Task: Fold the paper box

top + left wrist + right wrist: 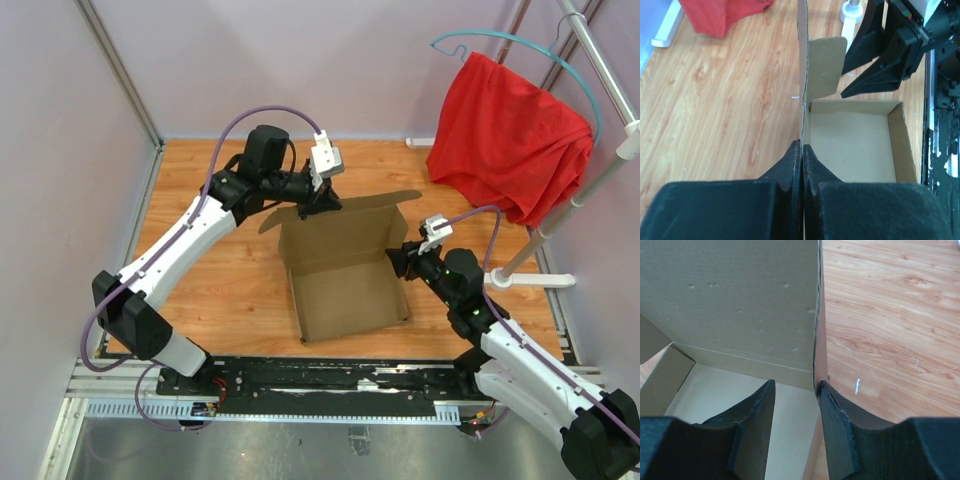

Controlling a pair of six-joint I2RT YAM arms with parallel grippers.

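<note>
Paper box (345, 280) sits mid-counter (230, 290), between my two arms. It is half formed: base flat, low walls up, tall back panel (340, 232) standing at the far side.

Left tool (802, 150): clenched on the back panel's top edge, near its middle. From the wrist the card runs edge-on straight out of the pinch, bare wood on one side and the box interior on the other. I judge this grip is there to hold the panel upright and stop the whole box from sliding while the other side is worked.

Right tool (796, 387): released, holding nothing. It straddles the top edge of the right side wall (821, 340); the card touches the outer finger and the inner finger hangs over the box floor. Placed so, one squeeze would take the wall.

Rounded tab (826, 65) at the panel's far end stands loose, not tucked. My reading: side walls and tabs come next, lid after.

Risk, as I judge it: thin card, so a skewed pinch could crease it off the score line.

Red cloth (510, 140) hangs on a rack at the far right, well apart.
</note>
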